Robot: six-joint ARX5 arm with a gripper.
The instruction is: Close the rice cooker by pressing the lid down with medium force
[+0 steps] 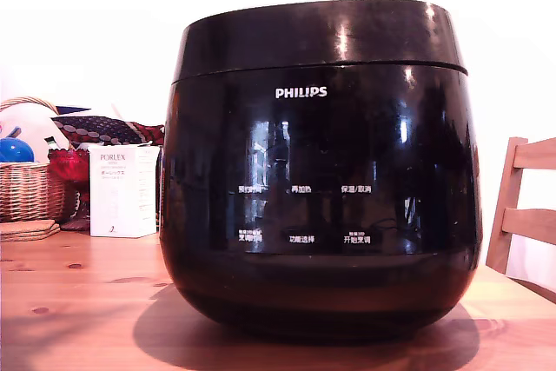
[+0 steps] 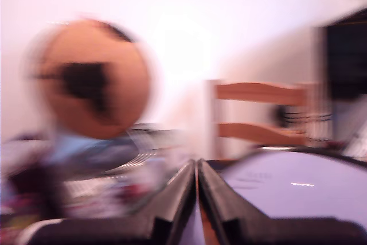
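- My pincer (image 2: pixel 197 199) was shut tight, empty, fingers together so it could push as one blunt tip.
- Just beside it lay the lid (image 2: pixel 298 190), already down on the rice cooker (image 1: pixel 320 171).
- That stood upright on the wooden surface (image 1: pixel 78 310).

Glossy black rice cooker (image 1: pixel 320 171) with white lettering, pale wooden table (image 1: pixel 78 301), white box (image 1: pixel 123 190).

Exterior view faces the rice cooker (image 1: pixel 320 171) close, table-level; blurred wrist view shares its lid (image 2: pixel 298 190).
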